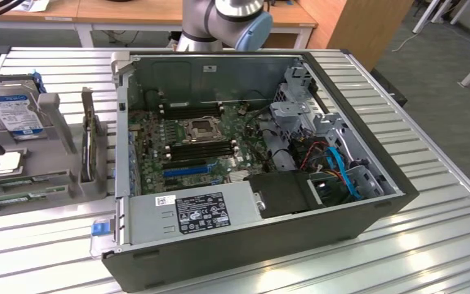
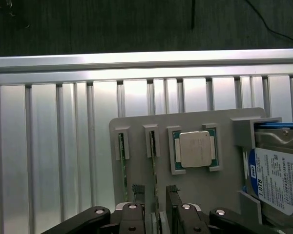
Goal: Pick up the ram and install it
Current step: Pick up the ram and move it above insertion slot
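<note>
Fingers of the black metal pincer [image 2: 155, 191] stand open, one on each side of the long thin green ram stick [image 2: 153, 163]. It stands on edge in the flat grey plastic tray [image 2: 136, 124], beside the tray's square silver chip [image 2: 195, 148], pointing straight away from the pincer.

Ribbed aluminium worktable [image 1: 431, 202] in the foreground; light wooden desks [image 1: 120, 11] behind it; grey carpeted floor [image 1: 455, 104] to the exterior view's right.

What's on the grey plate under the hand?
Two thin green ram sticks on edge, a square silver processor chip, a blue-labelled hard drive. The hand covers the sticks' near ends.
</note>
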You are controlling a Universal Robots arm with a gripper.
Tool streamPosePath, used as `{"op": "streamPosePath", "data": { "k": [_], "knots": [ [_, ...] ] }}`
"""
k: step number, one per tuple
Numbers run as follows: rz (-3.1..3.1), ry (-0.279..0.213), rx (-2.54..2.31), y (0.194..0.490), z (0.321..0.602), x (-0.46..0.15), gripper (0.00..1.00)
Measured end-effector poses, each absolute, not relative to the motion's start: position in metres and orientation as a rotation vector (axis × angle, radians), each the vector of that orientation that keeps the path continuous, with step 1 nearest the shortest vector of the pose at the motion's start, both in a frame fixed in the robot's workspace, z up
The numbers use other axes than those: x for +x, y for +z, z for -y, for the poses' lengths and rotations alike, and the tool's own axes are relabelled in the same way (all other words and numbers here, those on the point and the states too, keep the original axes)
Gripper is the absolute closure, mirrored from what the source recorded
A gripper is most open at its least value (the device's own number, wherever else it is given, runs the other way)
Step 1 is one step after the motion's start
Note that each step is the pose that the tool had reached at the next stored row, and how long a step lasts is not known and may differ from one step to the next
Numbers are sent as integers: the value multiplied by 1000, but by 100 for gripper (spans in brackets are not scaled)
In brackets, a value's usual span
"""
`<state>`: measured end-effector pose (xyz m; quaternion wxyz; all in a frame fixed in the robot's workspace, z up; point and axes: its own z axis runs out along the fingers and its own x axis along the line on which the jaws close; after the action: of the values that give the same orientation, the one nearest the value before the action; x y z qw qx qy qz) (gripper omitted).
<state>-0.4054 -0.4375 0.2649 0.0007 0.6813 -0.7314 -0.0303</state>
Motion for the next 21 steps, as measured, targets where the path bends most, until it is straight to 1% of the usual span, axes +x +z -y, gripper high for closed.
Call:
{"op": "streamPosePath", "data": {
  "k": [14, 21],
  "knots": [
    [2297, -95, 2139, 265, 453, -405, 69],
    [2297, -95, 2139, 265, 454, -405, 69]
  ]
}}
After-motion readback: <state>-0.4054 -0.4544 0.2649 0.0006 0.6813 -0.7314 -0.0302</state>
